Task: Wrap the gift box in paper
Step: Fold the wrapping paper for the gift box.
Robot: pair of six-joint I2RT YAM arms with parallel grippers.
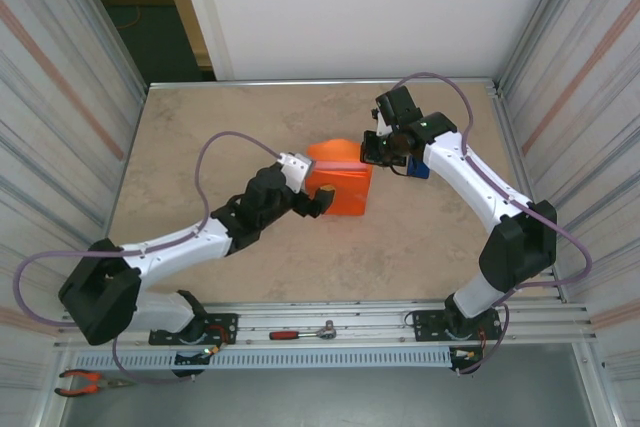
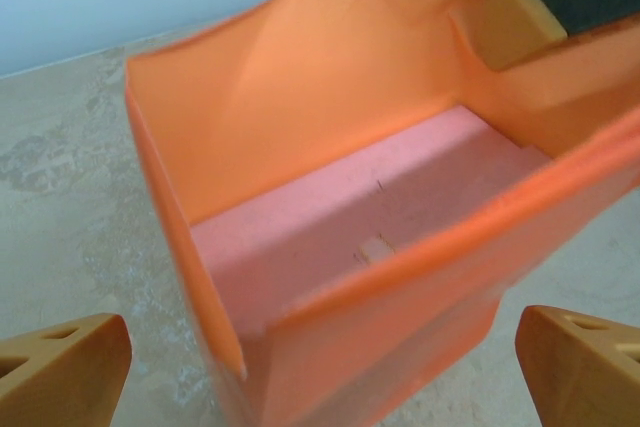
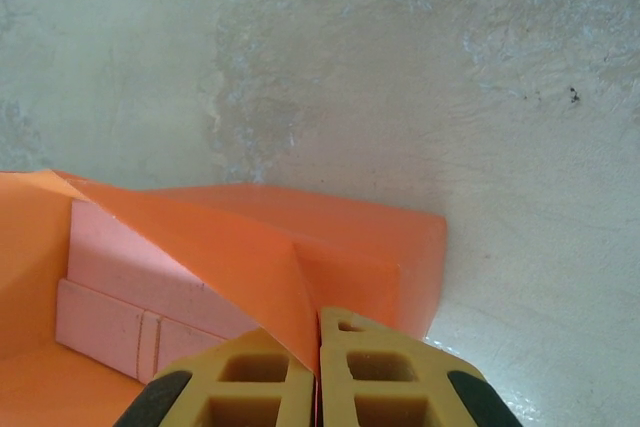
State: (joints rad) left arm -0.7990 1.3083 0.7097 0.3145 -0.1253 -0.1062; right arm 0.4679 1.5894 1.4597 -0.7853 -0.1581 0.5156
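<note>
Directly ahead — gift box (image 2: 380, 217), left gripper (image 2: 320, 372) spread.

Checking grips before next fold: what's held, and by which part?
Right gripper pinches the paper by a raised flap's edge beside the gift box; left gripper open, holding nothing.

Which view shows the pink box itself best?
Left wrist: the box lies bare and wide between raised paper walls. Right wrist catches a pink strip beside a fold. From the top, paper hides all but a strip of it.
</note>
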